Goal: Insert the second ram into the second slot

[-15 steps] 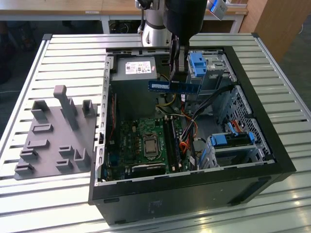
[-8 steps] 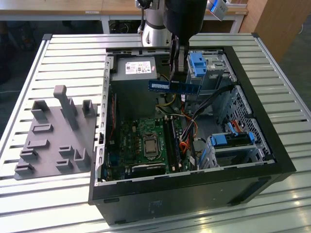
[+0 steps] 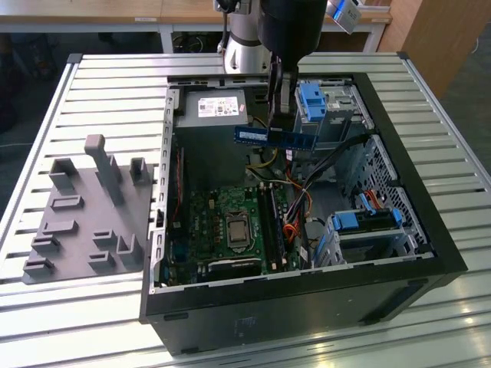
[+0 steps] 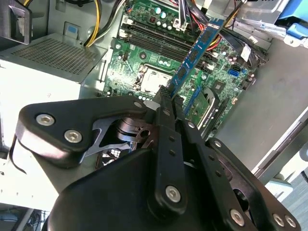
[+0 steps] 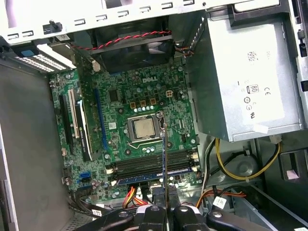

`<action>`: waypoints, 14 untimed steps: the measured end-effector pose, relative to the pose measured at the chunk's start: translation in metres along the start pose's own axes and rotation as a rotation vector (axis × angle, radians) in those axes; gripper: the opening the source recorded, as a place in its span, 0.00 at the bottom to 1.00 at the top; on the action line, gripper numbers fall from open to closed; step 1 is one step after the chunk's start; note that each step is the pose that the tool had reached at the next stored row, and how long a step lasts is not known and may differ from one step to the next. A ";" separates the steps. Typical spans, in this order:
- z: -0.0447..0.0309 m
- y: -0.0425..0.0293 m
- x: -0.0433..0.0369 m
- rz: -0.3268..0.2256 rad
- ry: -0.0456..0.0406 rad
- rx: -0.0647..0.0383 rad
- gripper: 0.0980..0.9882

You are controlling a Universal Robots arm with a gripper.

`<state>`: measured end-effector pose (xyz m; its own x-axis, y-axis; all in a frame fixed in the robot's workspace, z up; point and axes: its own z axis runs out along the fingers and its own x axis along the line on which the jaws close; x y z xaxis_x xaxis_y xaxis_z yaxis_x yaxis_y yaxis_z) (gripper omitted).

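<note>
— Slatted metal counter (image 3: pixel 92 77), open case (image 3: pixel 430 253) lying on it, grey tray (image 3: pixel 84 207) beside. Where's your tool?

— My tool (image 3: pixel 282 123) hangs over the case, pinching the ram (image 3: pixel 253 135) near its middle. The ram is level, in the air, well above the board (image 3: pixel 230 222), touching nothing else.

— Step?

— Carry stage, I judge. The ram is not yet at the slots (image 5: pixel 154 166). What looks like the other ram (image 5: pixel 139 179) sits seated in that row. I can't tell which slot.

— What does seating call for?

— My guess only: in the exterior view the ram lies crosswise to the slots. Its long edge would need to line up with a free slot, square over it, notch matched. Then straight, even pressure. Cables (image 3: pixel 295 198) sit near the slot ends, so they are worth watching.

— Any writing?

— Pale label on the ram, white label on the power supply (image 3: pixel 211 107), white print on the board. I'm not reading any of it off.
</note>
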<state>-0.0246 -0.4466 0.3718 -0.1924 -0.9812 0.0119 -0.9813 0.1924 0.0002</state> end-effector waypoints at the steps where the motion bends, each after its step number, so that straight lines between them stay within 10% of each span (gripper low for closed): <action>1: 0.0000 0.0000 0.0000 0.005 0.0002 0.000 0.05; 14: 0.0000 -0.0001 0.0000 0.063 0.0025 0.000 0.05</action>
<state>-0.0245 -0.4466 0.3718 -0.2536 -0.9672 0.0144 -0.9673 0.2536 -0.0004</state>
